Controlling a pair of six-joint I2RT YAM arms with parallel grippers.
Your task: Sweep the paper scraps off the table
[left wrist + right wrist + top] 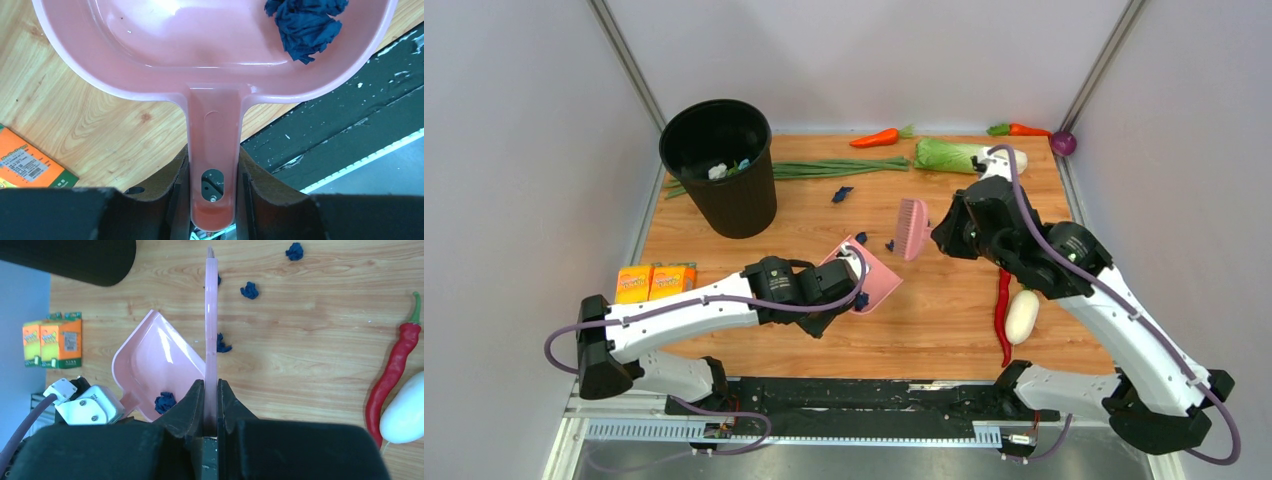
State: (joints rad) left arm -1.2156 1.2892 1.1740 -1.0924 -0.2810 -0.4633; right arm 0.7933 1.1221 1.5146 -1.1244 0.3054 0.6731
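Note:
My left gripper (842,283) is shut on the handle of a pink dustpan (871,277), whose lip is held above the table (944,320). One navy paper scrap (305,24) lies inside the pan, and it also shows in the right wrist view (165,402). My right gripper (944,232) is shut on a pink brush (912,228), held on edge just right of the pan (150,360). Loose scraps lie by the brush (222,344) and beyond it (249,290), (295,251). In the top view, scraps sit at the pan's far edge (861,237), (890,244), and one lies farther back (842,194).
A black bin (721,165) holding white and blue trash stands back left. Orange boxes (656,282) lie at the left edge. Green onions (844,168), carrots (879,138) and a cabbage (954,155) line the back. A red chili (1002,315) and a white vegetable (1022,315) lie under my right arm.

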